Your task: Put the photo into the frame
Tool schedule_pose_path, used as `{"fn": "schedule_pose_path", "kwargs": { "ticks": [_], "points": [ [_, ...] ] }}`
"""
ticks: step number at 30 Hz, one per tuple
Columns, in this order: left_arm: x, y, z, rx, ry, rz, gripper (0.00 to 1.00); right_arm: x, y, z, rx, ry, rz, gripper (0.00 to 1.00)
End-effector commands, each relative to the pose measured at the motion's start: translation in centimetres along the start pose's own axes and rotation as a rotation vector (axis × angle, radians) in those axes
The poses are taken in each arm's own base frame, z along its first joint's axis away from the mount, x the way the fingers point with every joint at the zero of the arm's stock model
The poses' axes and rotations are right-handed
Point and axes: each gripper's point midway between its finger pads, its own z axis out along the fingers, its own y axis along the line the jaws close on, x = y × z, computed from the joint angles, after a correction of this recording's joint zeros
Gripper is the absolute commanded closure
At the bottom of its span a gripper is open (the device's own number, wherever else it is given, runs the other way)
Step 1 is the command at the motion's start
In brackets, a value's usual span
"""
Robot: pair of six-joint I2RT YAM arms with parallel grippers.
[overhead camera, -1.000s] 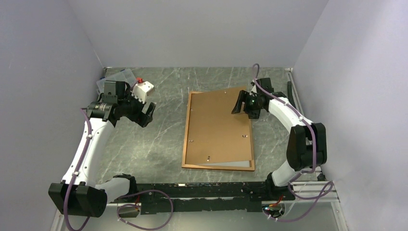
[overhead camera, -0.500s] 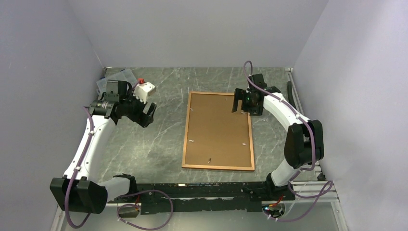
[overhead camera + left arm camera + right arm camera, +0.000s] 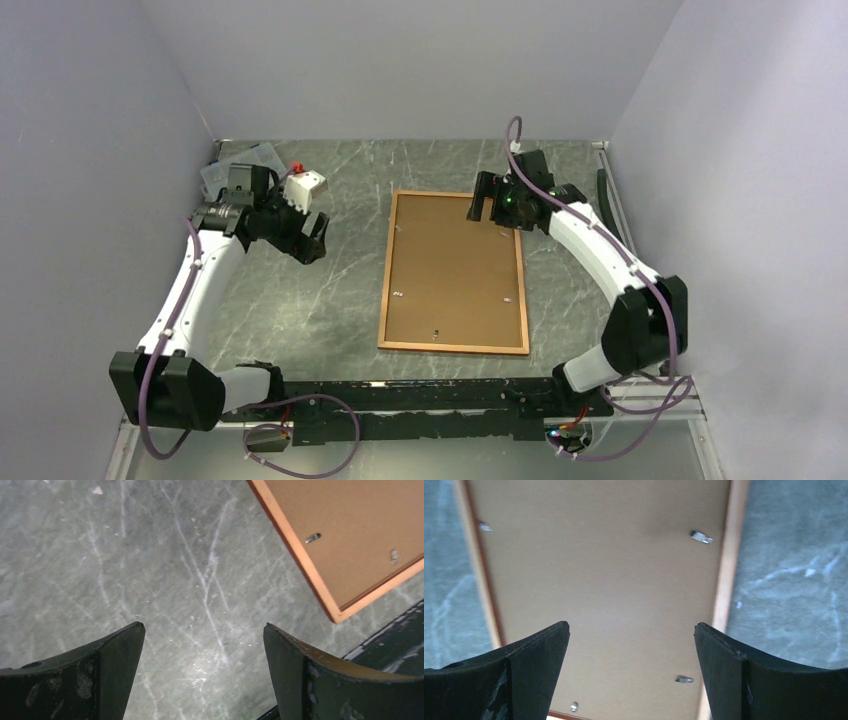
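Observation:
The frame [image 3: 385, 285] lies face down in the middle of the table, tan back up, red-orange at its outer edge. The plain brown backing board [image 3: 455, 270] lies flat inside it. The photo is hidden. My right gripper [image 3: 484, 211] is open and empty above the frame's far right corner. In the right wrist view the board [image 3: 599, 580] and the frame's rail [image 3: 729, 555] lie below the open right gripper [image 3: 631, 627]. My left gripper [image 3: 312, 240] is open and empty over bare table, left of the frame. The left wrist view shows the gripper [image 3: 204, 630] and a frame corner [image 3: 345, 614].
Small metal clips [image 3: 700, 536] sit along the board's edges. A clear plastic box [image 3: 240, 160] stands at the back left. A black rail [image 3: 420, 395] runs along the near edge. Walls close in on both sides.
The backing board, skewed with a white sheet edge showing under it near the front, now lies flat and square in the frame. My right gripper has moved up a little. My left gripper shifted slightly.

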Motion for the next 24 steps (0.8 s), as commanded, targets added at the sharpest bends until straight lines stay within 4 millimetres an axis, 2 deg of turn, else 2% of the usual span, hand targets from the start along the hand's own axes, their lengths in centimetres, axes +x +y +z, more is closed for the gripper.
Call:
{"fn": "schedule_pose_path", "kwargs": {
  "ticks": [1, 2, 4, 9, 11, 17, 19, 24],
  "points": [
    [-1.0, -2.0, 1.0, 0.127, -0.03, -0.101, 0.06, -2.3, 4.3, -2.4, -0.284, -0.134, 0.126, 0.0],
    [-0.9, -2.4, 1.6, 0.157, -0.026, -0.127, 0.06, -1.8, 4.6, -2.3, -0.327, -0.125, 0.157, 0.0],
    [-0.6, -3.2, 2.8, 0.221, -0.015, -0.186, 0.07, -0.4, 6.7, -2.4, -0.361, -0.137, 0.144, 0.01],
    [0.6, -4.9, 7.1, 0.375, 0.068, -0.333, 0.14, 4.9, 12.1, -1.4, -0.448, -0.052, 0.069, 0.11],
    [1.1, -5.5, 8.9, 0.409, 0.113, -0.359, 0.17, 7.1, 13.6, -0.7, -0.483, -0.017, 0.033, 0.15],
    [1.9, -7.0, 12.8, 0.496, 0.187, -0.394, 0.21, 10.9, 16.2, 0.7, -0.597, 0.044, -0.089, 0.27],
    [2.2, -7.4, 13.8, 0.527, 0.206, -0.411, 0.23, 11.5, 17.0, 1.1, -0.62, 0.048, -0.131, 0.31],
    [2.9, -8.6, 15.9, 0.59, 0.24, -0.442, 0.28, 13.9, 17.8, 3.1, -0.614, 0.111, -0.211, 0.33]
  ]
}}
